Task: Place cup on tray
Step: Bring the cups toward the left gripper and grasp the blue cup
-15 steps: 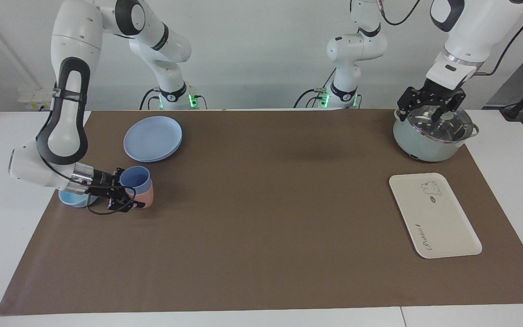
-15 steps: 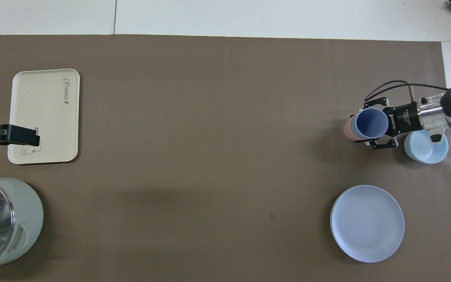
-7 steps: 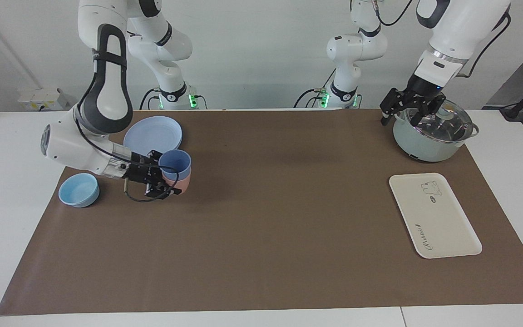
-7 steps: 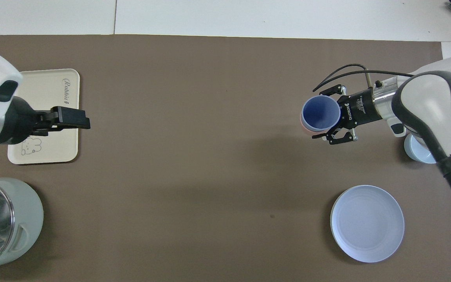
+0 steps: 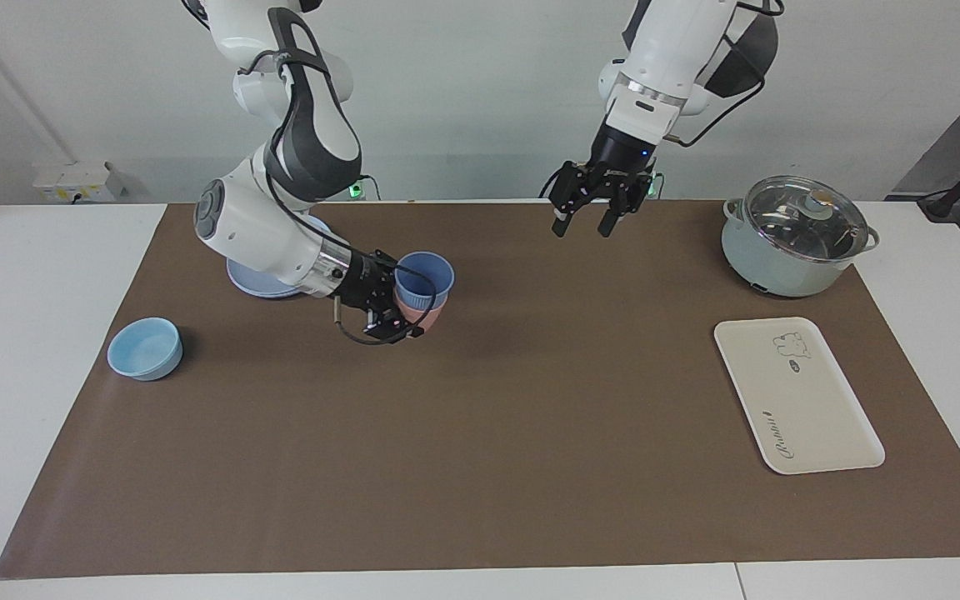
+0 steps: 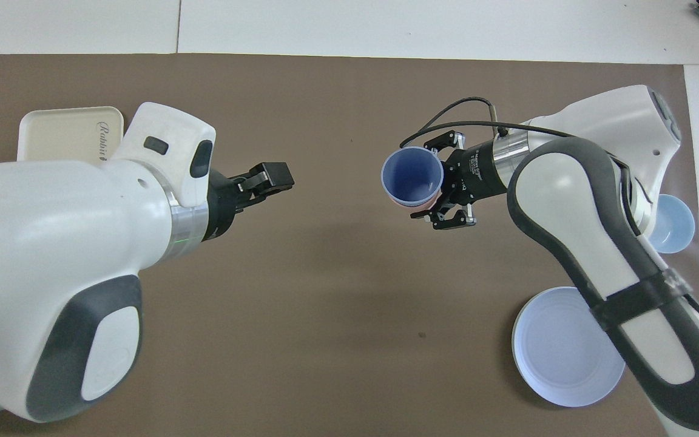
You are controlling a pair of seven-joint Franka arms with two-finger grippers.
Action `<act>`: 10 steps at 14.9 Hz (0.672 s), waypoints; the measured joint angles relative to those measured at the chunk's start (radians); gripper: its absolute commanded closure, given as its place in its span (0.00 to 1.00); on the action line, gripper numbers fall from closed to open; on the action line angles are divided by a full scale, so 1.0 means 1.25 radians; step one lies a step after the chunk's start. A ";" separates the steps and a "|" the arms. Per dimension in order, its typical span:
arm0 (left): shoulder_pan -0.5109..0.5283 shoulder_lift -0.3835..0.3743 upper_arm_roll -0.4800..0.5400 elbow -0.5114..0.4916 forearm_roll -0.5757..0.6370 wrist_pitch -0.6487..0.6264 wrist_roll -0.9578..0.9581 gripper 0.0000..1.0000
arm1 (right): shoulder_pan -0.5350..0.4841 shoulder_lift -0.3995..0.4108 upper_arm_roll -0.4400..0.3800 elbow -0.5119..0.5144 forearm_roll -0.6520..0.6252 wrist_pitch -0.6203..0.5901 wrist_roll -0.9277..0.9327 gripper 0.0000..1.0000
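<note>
The periwinkle-blue cup (image 5: 424, 273) sits nested in a pink cup (image 5: 423, 316), mouth up. My right gripper (image 5: 403, 315) is shut on this stack from the side and holds it in the air over the mat's middle part, toward the right arm's end. In the overhead view the cup (image 6: 412, 176) hides most of the pink cup (image 6: 423, 206) at the right gripper (image 6: 432, 185). My left gripper (image 5: 584, 218) is open and empty, up over the mat's middle part, toward the left arm's end; it also shows in the overhead view (image 6: 267, 180). The cream tray (image 5: 797, 396) lies flat toward the left arm's end, partly covered by the left arm in the overhead view (image 6: 64, 130).
A lidded pale-green pot (image 5: 792, 242) stands nearer the robots than the tray. A round blue plate (image 5: 240, 282) (image 6: 559, 358) and a light-blue bowl (image 5: 145, 348) (image 6: 676, 220) sit toward the right arm's end.
My right gripper has carried the stacked cups away from the bowl toward the table's middle, lifting them. My left gripper has swung from over the tray toward the middle.
</note>
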 measured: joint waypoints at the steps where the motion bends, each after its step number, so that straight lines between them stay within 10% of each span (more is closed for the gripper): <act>1: -0.014 0.010 0.000 -0.004 -0.009 0.038 -0.028 0.35 | 0.010 -0.007 0.000 0.000 0.000 0.000 0.004 1.00; 10: -0.072 0.073 0.002 -0.005 -0.060 0.225 -0.148 0.34 | 0.055 -0.052 0.000 0.000 0.000 0.000 0.046 1.00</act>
